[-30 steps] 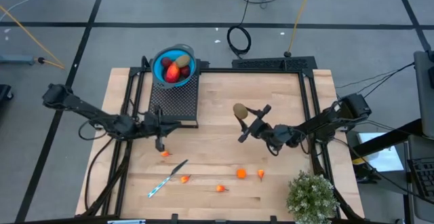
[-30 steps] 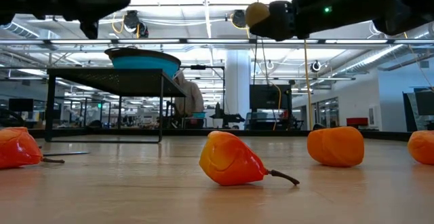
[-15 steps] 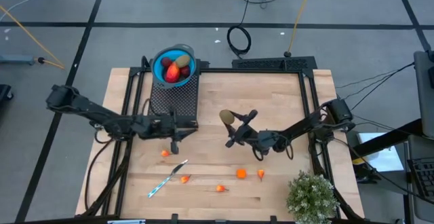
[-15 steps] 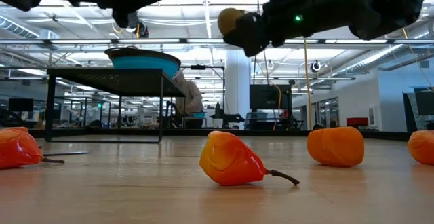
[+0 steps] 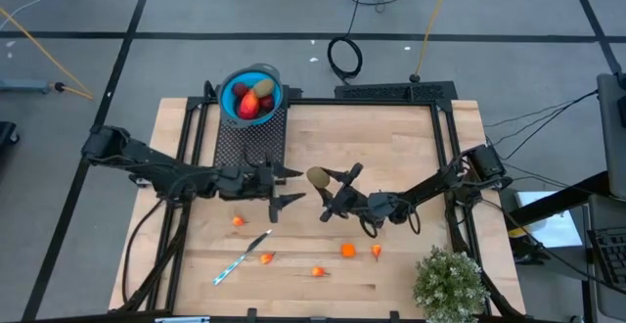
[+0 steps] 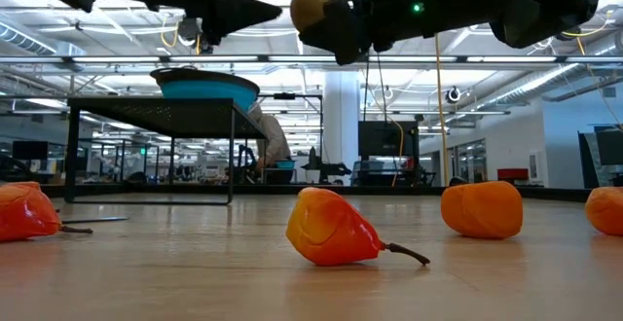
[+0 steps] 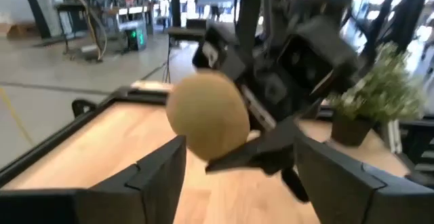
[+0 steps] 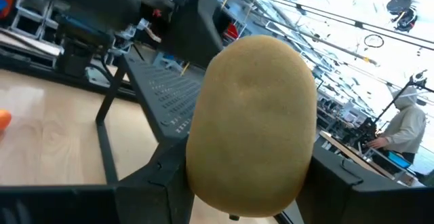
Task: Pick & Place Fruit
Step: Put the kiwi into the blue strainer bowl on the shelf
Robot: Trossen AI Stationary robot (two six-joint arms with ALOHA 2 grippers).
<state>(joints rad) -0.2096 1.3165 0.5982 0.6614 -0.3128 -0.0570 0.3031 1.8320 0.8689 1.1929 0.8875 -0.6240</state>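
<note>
An olive-brown oval fruit (image 5: pixel 318 177) hangs above the middle of the table with my right gripper (image 5: pixel 331 188) shut on it. In the low view the fruit (image 6: pixel 310 8) is high above the wood. My left gripper (image 5: pixel 293 187) stands open just left of the fruit and points at it. In the left wrist view the fruit (image 7: pixel 207 115) sits ahead of my left gripper (image 7: pixel 237 183) and touches neither finger. Small orange pieces (image 5: pixel 347 250) lie on the table's near half. A blue bowl (image 5: pixel 235 108) holds red and olive fruit. My right gripper pinches the olive-brown fruit between its two fingers, one on each flank of the lower part of the oval (image 8: pixel 203 176). The fingers (image 8: pixel 152 180) come level from the table's right side. The fruit is lifted clear of the table.
The bowl sits on a black mesh stand (image 5: pixel 250 142) at the far left. A thin silver-blue stick (image 5: pixel 239 260) lies near the front left. A green plant (image 5: pixel 450 284) stands at the front right corner. In the low view an orange piece (image 6: pixel 331 229) lies close by.
My left gripper has moved toward the table's right, up to the fruit, and has opened. My right gripper has carried the olive-brown fruit toward the table's left, still clear of the table, until the two grippers face each other.
</note>
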